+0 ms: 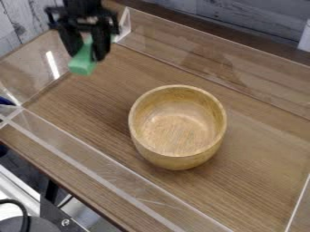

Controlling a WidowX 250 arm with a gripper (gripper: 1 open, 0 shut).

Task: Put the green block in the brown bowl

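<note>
My gripper [85, 56] hangs at the upper left of the camera view, well above the wooden table, pointing down and shut on the green block [82, 62]. The block's bright green lower end sticks out below the black fingers [69, 40]. The brown bowl [179, 126] stands on the table to the lower right of the gripper, its hollow bare. Block and bowl are well apart.
A clear plastic wall [72, 145] borders the wooden tabletop [260, 145] along the front and left. The table's front edge drops off at the lower left. A grey plank wall [24, 23] lies behind at the far left.
</note>
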